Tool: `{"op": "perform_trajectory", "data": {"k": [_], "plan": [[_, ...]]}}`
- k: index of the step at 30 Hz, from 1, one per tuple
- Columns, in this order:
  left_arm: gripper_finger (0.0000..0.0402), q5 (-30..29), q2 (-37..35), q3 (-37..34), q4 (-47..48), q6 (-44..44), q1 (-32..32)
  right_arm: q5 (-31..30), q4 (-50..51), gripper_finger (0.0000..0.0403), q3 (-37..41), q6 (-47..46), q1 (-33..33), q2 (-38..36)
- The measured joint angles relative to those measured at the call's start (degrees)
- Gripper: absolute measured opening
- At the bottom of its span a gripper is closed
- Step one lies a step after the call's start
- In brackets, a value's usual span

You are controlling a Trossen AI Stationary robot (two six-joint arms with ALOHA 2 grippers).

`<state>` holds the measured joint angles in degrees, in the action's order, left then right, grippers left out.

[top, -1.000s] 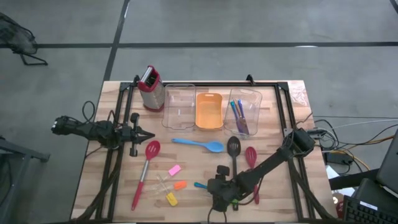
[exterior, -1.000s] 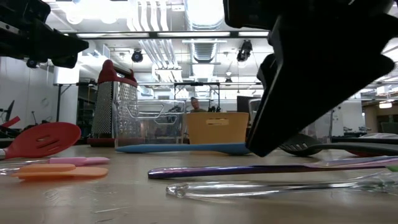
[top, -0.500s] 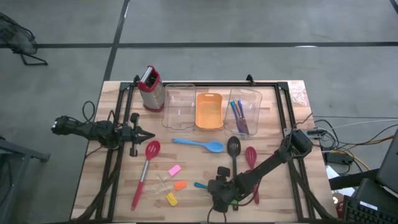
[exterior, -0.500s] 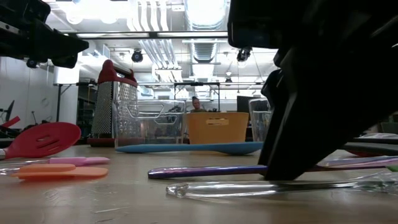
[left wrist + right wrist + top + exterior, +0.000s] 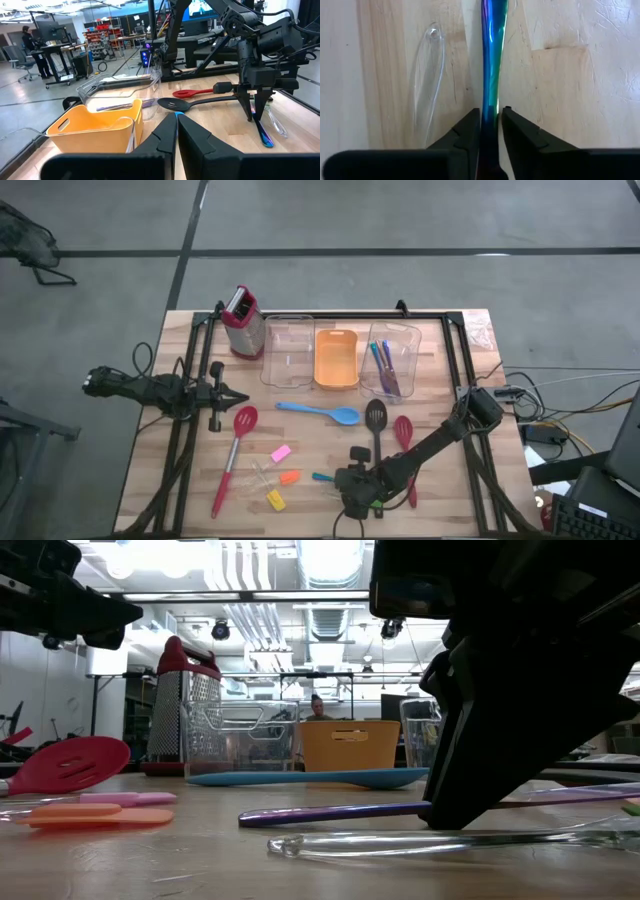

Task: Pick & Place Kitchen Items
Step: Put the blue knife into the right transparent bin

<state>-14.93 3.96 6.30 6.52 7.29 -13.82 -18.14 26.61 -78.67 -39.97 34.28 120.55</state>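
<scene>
A thin iridescent blue-purple cutlery piece [image 5: 491, 55] lies flat on the wooden table near its front edge, beside a clear plastic spoon [image 5: 427, 85]. My right gripper [image 5: 490, 114] stands over it, fingers closed against its handle; it also shows in the high view [image 5: 350, 485] and in the low view [image 5: 455, 820]. At the table's left side my left gripper [image 5: 245, 399] hangs above the table, shut, with nothing in it. A red slotted spoon [image 5: 235, 445], a blue spoon [image 5: 320, 412], a black slotted spoon [image 5: 376, 425] and a red spoon [image 5: 405, 440] lie on the table. My right gripper pinches the cutlery piece's thin handle [image 5: 490, 102] between its two fingers, one on each long side. The fingers come from above, pointing down, and lie across the handle. The piece [image 5: 330, 812] lies flat on the table.
At the back stand a clear bin [image 5: 288, 350], an orange tray [image 5: 337, 358], a clear bin [image 5: 392, 358] with cutlery in it, and a grater [image 5: 241, 320]. Small pink [image 5: 281, 452], orange [image 5: 289, 477] and yellow [image 5: 275, 500] pieces lie front left of my right gripper.
My right gripper has gone down onto the table at the iridescent cutlery piece; a second ago its fingers hung just above the tabletop. The cutlery piece has stayed where it was.
</scene>
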Motion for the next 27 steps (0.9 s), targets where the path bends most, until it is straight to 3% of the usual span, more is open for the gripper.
{"op": "perform_trajectory", "data": {"k": [7, 14, 19, 27], "plan": [[0.0019, 0.0, 0.0, 0.0, 0.0, 0.0, 0.0, 0.0, 0.0, 0.0037, 0.0, 1.2, 0.0, 0.0], [0.0019, 0.0, 0.0, 0.0, 0.0, 0.0, 0.0, -0.7, 0.5, 0.0054, 0.2, 1.3, 0.0, -0.6], [0.0019, 0.0, 0.0, 0.0, 0.0, 0.0, 0.0, -1.5, 1.1, 0.0045, 0.4, 1.3, -0.1, -2.0], [0.0019, 0.0, 0.0, 0.0, 0.0, 0.0, 0.0, -8.5, 2.4, 0.0050, 0.3, 1.8, -0.2, -5.7]]}}
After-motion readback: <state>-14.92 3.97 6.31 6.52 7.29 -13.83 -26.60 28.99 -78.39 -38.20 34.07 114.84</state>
